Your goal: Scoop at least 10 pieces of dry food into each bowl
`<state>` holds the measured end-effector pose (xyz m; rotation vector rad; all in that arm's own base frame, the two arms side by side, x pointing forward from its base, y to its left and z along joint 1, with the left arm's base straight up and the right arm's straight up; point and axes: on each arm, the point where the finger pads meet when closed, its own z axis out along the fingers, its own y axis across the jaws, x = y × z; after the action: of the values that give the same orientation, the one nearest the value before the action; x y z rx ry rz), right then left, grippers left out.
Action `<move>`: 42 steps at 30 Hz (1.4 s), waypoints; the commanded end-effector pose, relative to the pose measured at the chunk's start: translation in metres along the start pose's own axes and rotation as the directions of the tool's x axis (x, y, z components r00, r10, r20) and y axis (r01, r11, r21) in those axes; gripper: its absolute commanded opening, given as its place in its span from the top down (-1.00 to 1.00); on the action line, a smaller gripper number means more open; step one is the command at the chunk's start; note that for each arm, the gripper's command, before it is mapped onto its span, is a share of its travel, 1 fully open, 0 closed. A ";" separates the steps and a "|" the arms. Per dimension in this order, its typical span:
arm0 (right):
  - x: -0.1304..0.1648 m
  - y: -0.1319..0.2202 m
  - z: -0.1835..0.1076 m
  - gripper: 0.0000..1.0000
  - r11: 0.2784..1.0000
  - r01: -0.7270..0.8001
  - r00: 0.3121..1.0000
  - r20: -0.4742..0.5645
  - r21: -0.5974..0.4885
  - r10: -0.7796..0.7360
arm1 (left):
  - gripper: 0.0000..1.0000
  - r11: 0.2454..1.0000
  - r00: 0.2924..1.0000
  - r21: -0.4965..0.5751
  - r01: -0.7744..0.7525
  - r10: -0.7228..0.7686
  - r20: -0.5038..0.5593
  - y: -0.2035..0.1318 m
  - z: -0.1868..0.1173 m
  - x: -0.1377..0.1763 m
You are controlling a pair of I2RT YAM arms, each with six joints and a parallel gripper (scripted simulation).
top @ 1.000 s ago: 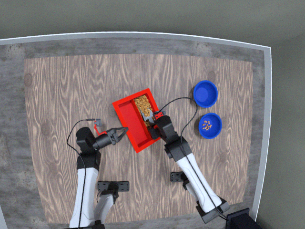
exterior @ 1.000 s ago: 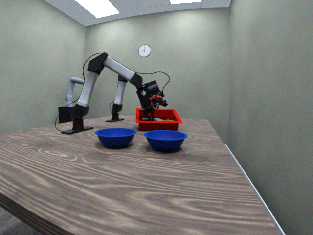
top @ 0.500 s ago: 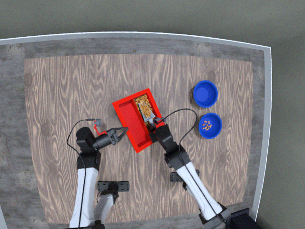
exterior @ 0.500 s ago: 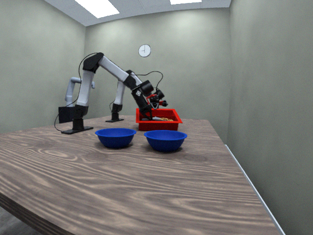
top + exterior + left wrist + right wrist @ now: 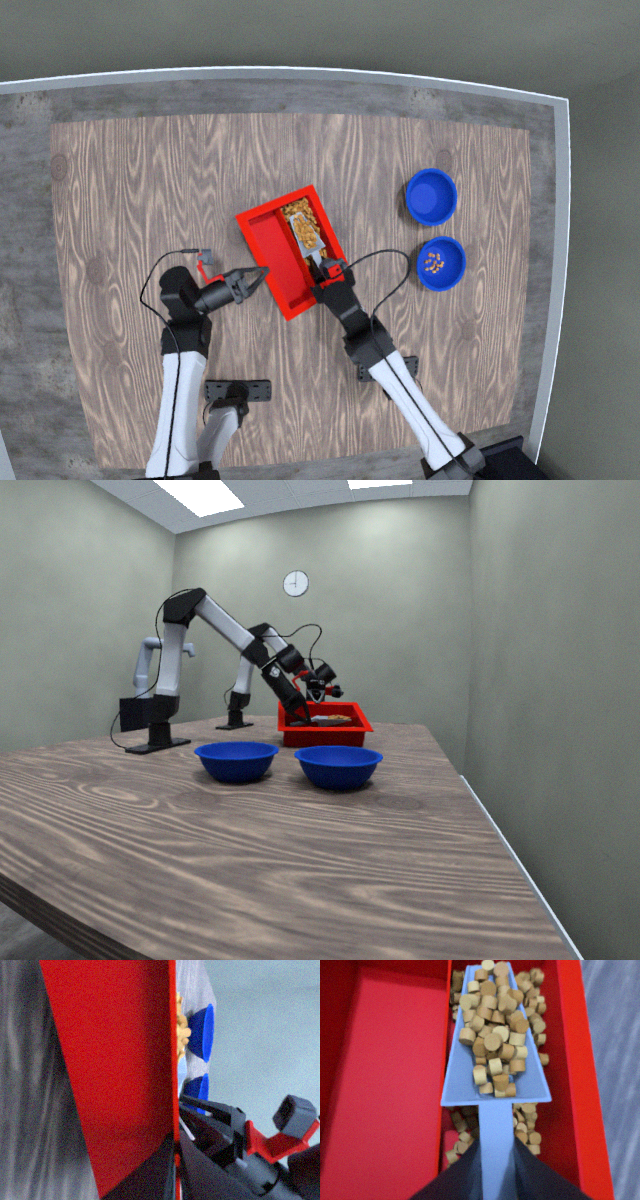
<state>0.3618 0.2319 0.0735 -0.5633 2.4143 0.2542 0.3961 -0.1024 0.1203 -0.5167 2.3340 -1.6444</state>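
two arms reach a red plastic box [image 5: 252, 240] [image 5: 323, 738] [image 5: 115, 1060] [image 5: 585, 1070] in the top view: the left gripper [image 5: 266, 269] [image 5: 316, 699] [image 5: 176, 1138] at its left wall, the right gripper [image 5: 318, 271] [image 5: 308, 721] [image 5: 168, 1098] [image 5: 497, 1145] over the near part of its right compartment, where a pale blue-grey scoop [image 5: 311, 251] [image 5: 324, 722] [image 5: 182, 1067] [image 5: 465, 1085] points to the far end, heaped with small tan cylindrical food pieces [image 5: 306, 232] [image 5: 338, 717] [image 5: 182, 1032] [image 5: 492, 1042]. to the right stand a far round blue bowl [image 5: 426, 197] [image 5: 338, 771] [image 5: 201, 1032] and a near round blue bowl [image 5: 452, 263] [image 5: 236, 764] [image 5: 197, 1090], the near one with a small cluster of pieces on its floor. the exterior view shows both bowls upright on the wood-grained table [image 5: 361, 155] [image 5: 310, 867], and the scoop's load above the box rim. in the left wrist view, the left claw is narrow, pinching the thin red wall between its fingers. the right wrist view has the right claw closed around the scoop's flat handle, with loose pieces lying in the compartment beside and under the scoop.
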 end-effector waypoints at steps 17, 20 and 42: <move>-0.054 -0.003 -0.023 1.00 0.998 0.009 0.964 0.266 0.065 -0.026 | 1.00 0.992 0.993 0.057 -0.117 0.116 0.016 -0.040 -0.006 -0.007; -0.051 -0.003 -0.023 1.00 0.998 0.009 0.965 0.262 0.063 -0.026 | 1.00 0.992 0.993 0.057 -0.117 0.116 0.016 -0.040 -0.006 -0.007; -0.044 0.007 -0.047 1.00 0.998 0.009 0.982 0.190 0.070 -0.022 | 1.00 0.992 0.993 0.057 -0.117 0.116 0.016 -0.040 -0.006 -0.007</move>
<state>0.3603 0.2344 0.1037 -0.5338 2.2707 0.2074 0.3961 -0.1024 0.1203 -0.5167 2.3340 -1.6444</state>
